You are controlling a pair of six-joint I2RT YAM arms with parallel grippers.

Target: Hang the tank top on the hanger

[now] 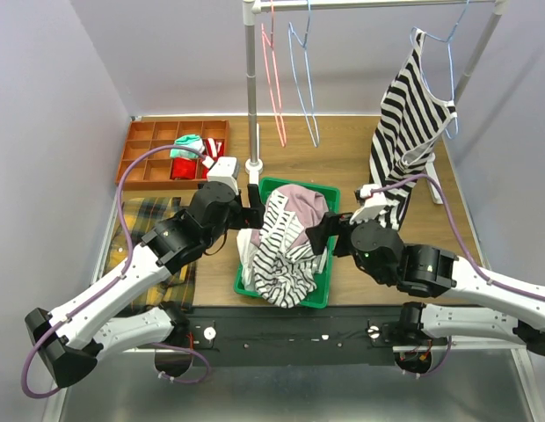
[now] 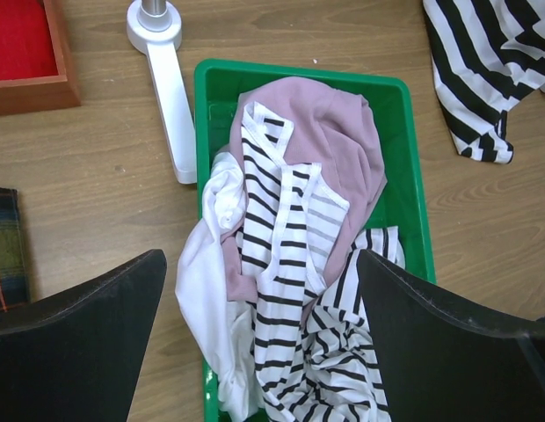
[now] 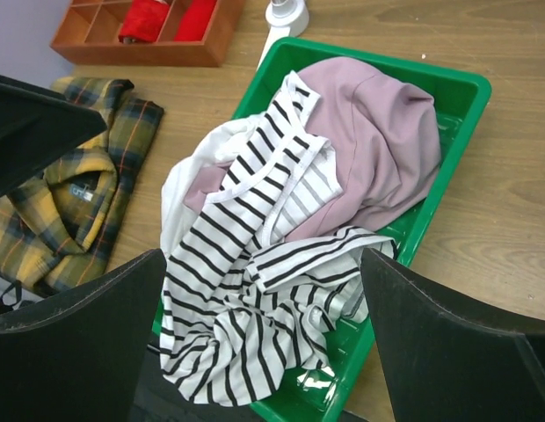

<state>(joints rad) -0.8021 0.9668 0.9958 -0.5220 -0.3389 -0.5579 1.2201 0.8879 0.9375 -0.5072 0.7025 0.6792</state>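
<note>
Wooden table [image 1: 343,149] between lilac walls [image 1: 44,105] (tank top [image 1: 283,264] in green bin [image 1: 322,287])

Soft cloth tank top [image 3: 221,280], glossy green plastic bin [image 3: 453,132], matt grained wooden table [image 3: 510,229]

Wood table [image 1: 343,158]: green bin [image 1: 286,185], plaid shirt [image 1: 158,218], wooden tray [image 1: 149,134].

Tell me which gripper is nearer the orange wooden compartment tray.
Left. The left gripper is at the left rim of the green plastic bin, close to the tray; the right gripper is across that bin.
</note>
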